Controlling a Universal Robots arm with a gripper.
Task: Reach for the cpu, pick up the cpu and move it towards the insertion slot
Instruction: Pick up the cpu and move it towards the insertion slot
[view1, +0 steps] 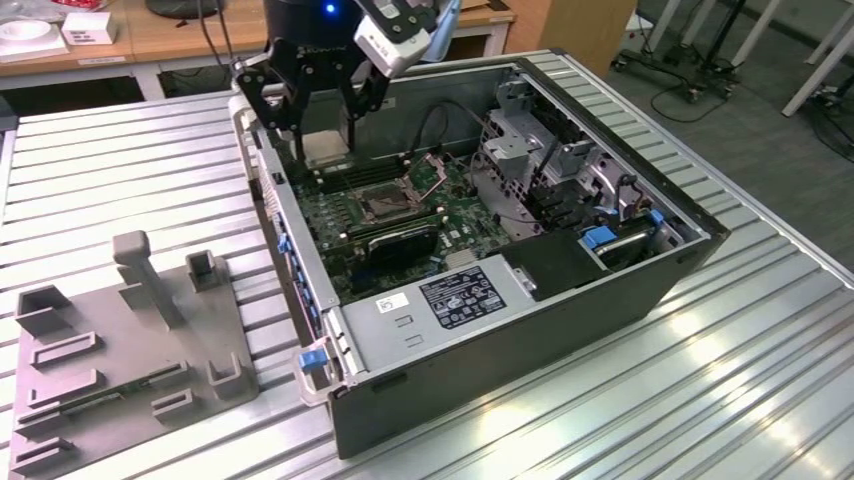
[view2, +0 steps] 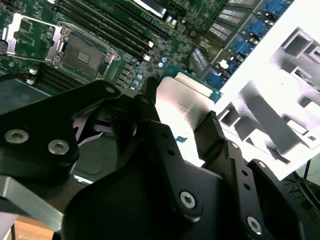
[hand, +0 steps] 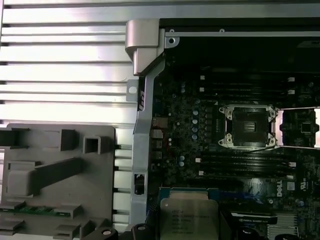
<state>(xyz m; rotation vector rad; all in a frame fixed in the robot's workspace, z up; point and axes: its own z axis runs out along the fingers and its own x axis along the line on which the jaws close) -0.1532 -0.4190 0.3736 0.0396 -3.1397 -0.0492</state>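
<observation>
The end effector (view2: 182, 120) is clamped on the cpu (view2: 181, 102), its 2 black fingers (view2: 212, 135) pressing the chip's opposite edges, as both wrist views show. The silvery-beige face of the chip is held roughly flat and lifted clear of the board, above the open computer case (view1: 534, 330).

In the exterior view the arm hangs over the far end of the case, with the insertion slot (view1: 378, 205) a little nearer the camera than the fingers. In the first wrist view the slot (hand: 248, 126) lies open, its dark centre framed by the silver bracket and its hinged cover swung aside, well apart from the held chip (hand: 187, 217). The grey fixture block (view1: 127, 350) sits on the ribbed desk (view1: 120, 170) at the exterior view's left, outside the case.

By these pictures the pick-up looks complete and the carry toward the slot is in hand. Closing that gap appears to call for a level travel across the board, keeping the chip square to the bracket and clear of the long black memory slots (hand: 240, 162) beside it.
</observation>
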